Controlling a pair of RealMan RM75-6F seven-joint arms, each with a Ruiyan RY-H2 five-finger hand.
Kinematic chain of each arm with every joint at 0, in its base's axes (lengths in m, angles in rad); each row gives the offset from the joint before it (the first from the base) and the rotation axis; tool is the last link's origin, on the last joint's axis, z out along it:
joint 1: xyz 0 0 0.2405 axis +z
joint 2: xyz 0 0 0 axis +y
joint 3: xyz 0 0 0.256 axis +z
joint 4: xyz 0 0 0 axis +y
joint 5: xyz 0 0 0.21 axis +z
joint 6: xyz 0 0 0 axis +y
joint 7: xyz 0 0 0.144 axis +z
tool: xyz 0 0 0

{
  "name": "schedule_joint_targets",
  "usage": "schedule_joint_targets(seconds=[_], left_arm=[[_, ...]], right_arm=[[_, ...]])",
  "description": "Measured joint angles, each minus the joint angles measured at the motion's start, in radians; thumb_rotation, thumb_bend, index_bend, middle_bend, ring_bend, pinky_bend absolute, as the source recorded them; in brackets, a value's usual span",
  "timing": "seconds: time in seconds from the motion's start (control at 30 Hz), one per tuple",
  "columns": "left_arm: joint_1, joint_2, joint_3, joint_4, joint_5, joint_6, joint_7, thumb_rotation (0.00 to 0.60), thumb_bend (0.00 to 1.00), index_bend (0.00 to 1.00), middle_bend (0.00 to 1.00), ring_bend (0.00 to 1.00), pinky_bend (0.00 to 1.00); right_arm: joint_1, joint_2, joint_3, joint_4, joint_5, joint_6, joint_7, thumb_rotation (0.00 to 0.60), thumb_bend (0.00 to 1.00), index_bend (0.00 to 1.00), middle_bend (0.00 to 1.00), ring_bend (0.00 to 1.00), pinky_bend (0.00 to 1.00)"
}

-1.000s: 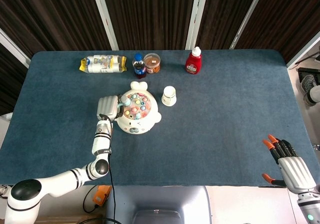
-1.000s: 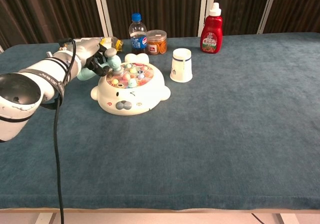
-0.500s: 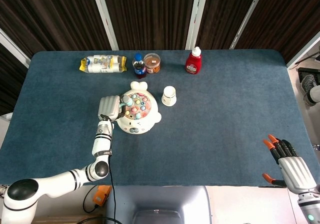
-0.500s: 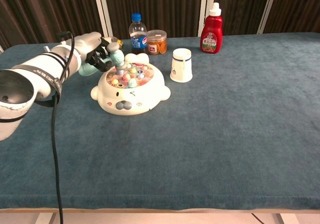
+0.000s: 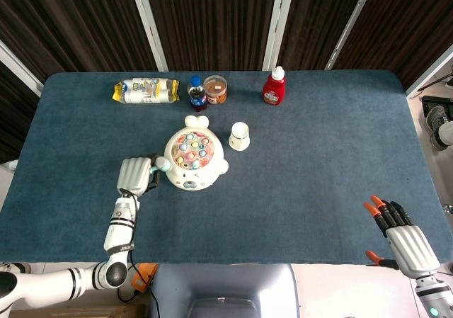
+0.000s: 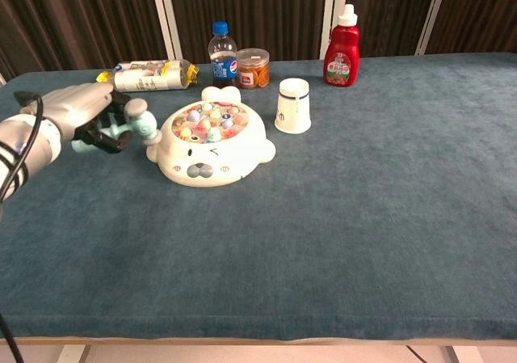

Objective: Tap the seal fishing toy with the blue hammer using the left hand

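Observation:
The white seal fishing toy (image 5: pixel 192 161) (image 6: pixel 211 143) sits left of the table's middle, its top full of small coloured knobs. My left hand (image 5: pixel 134 175) (image 6: pixel 85 112) is to the left of the toy and grips the pale blue hammer (image 5: pixel 157 166) (image 6: pixel 133 126). The hammer's head sits just off the toy's left edge, level with its rim. My right hand (image 5: pixel 402 234) shows only in the head view, at the table's near right corner, fingers apart and holding nothing.
A white paper cup (image 5: pixel 239 135) (image 6: pixel 292 104) stands right of the toy. Along the far edge are a snack packet (image 5: pixel 146 90), a cola bottle (image 6: pixel 221 53), a small jar (image 6: pixel 254 68) and a red ketchup bottle (image 6: pixel 342 46).
My left hand has pulled back to the left and toward me with the hammer; the hammer head has come off the toy's top and now sits beside its left edge.

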Motion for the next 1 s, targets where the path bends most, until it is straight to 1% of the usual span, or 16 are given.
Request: schedule_joint_targets(seconds=[0.17, 0.33, 0.53, 0.6, 0.63, 0.7, 0.77, 0.8, 0.9, 1.0], left_arm=[[0.039, -0.038, 0.044, 0.109, 0.033, -0.003, -0.041, 0.6, 0.69, 0.69, 0.89, 0.8, 1.0], [0.057, -0.092, 0.055, 0.215, 0.053, -0.029, -0.05, 0.6, 0.67, 0.69, 0.88, 0.79, 1.0], [0.07, -0.121, 0.056, 0.258, 0.07, -0.05, -0.057, 0.6, 0.67, 0.68, 0.86, 0.77, 1.0], [0.072, -0.127, 0.054, 0.268, 0.071, -0.058, -0.06, 0.6, 0.66, 0.67, 0.84, 0.74, 0.99], [0.074, -0.131, 0.052, 0.276, 0.072, -0.065, -0.062, 0.6, 0.66, 0.67, 0.83, 0.73, 0.98], [0.075, -0.134, 0.048, 0.28, 0.076, -0.078, -0.065, 0.6, 0.63, 0.62, 0.78, 0.7, 0.86], [0.077, -0.132, 0.044, 0.275, 0.073, -0.096, -0.065, 0.6, 0.58, 0.56, 0.71, 0.66, 0.74], [0.078, -0.131, 0.043, 0.273, 0.071, -0.104, -0.064, 0.6, 0.55, 0.54, 0.68, 0.63, 0.71], [0.082, -0.121, 0.039, 0.263, 0.065, -0.132, -0.062, 0.6, 0.49, 0.47, 0.58, 0.54, 0.62], [0.086, -0.111, 0.034, 0.258, 0.063, -0.154, -0.065, 0.6, 0.48, 0.44, 0.5, 0.47, 0.58]], right_arm=[[0.0, -0.003, -0.002, 0.0, -0.003, 0.001, -0.004, 0.6, 0.34, 0.0, 0.0, 0.0, 0.0], [-0.001, -0.002, -0.003, 0.001, -0.006, 0.004, 0.0, 0.6, 0.34, 0.0, 0.0, 0.0, 0.0], [-0.003, 0.001, -0.002, 0.003, -0.007, 0.012, 0.008, 0.6, 0.34, 0.0, 0.0, 0.0, 0.0], [-0.003, 0.002, -0.002, 0.004, -0.006, 0.012, 0.011, 0.6, 0.34, 0.0, 0.0, 0.0, 0.0], [-0.003, 0.002, -0.002, 0.004, -0.007, 0.012, 0.013, 0.6, 0.34, 0.0, 0.0, 0.0, 0.0], [-0.004, 0.003, -0.003, 0.004, -0.01, 0.016, 0.015, 0.6, 0.34, 0.0, 0.0, 0.0, 0.0], [-0.005, 0.004, -0.003, 0.004, -0.013, 0.018, 0.016, 0.6, 0.34, 0.0, 0.0, 0.0, 0.0], [-0.004, 0.004, -0.003, 0.005, -0.012, 0.017, 0.016, 0.6, 0.34, 0.0, 0.0, 0.0, 0.0], [-0.004, 0.004, -0.003, 0.005, -0.01, 0.016, 0.016, 0.6, 0.34, 0.0, 0.0, 0.0, 0.0], [-0.004, 0.003, -0.002, 0.005, -0.008, 0.016, 0.015, 0.6, 0.34, 0.0, 0.0, 0.0, 0.0]])
